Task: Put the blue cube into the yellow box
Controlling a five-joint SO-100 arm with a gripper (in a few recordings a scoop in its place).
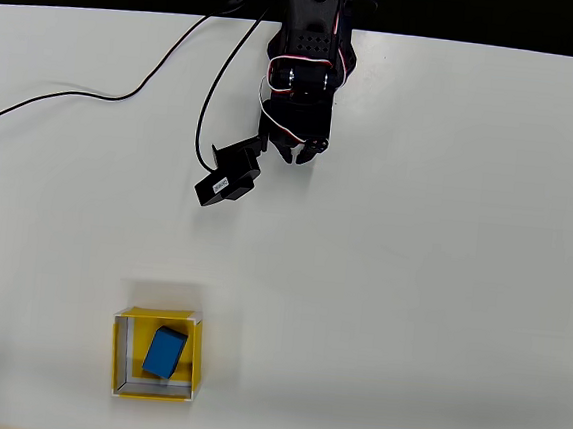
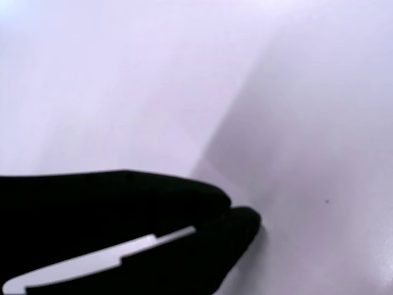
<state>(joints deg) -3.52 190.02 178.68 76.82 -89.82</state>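
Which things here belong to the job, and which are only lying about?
Job: cube, lying inside the box; gripper, far from both.
Lying about: camera module by the arm, its cable, the table.

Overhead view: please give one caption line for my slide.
Blue cube lies inside yellow box; pincer far away.

Open white table (image 1: 442,268) between gripper (image 1: 302,156) and yellow box (image 1: 120,353), camera module (image 1: 226,178) just left of the gripper, black cable (image 1: 96,93) looping across upper left, blue cube (image 1: 164,352) filling the box middle.
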